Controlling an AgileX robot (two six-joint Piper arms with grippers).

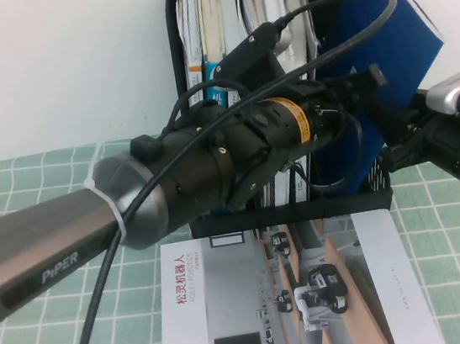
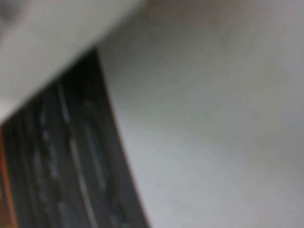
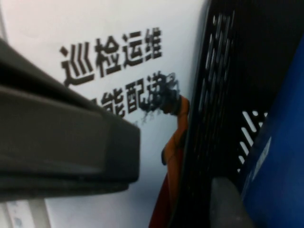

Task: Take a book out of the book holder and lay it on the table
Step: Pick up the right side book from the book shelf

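Observation:
The deep-blue book (image 1: 389,24) sticks up out of the right end of the black mesh book holder (image 1: 303,209) and leans to the right. My right gripper (image 1: 386,117) reaches in from the right at the book's lower part. In the right wrist view one grey finger (image 3: 228,204) lies between the holder's mesh wall (image 3: 213,95) and the blue cover (image 3: 280,156); the other finger is large in the left foreground. My left gripper (image 1: 355,88) is stretched across the checked table (image 1: 29,190) to the blue book at the holder's right end. Its wrist view shows only a blurred white sheet (image 2: 213,118) and black mesh (image 2: 61,161).
A white magazine (image 1: 296,290) with robot photos lies flat on the table just in front of the holder. More white books (image 1: 210,22) stand in the holder's left compartments. A white page with black characters (image 3: 114,57) faces the right wrist camera. A wall stands behind.

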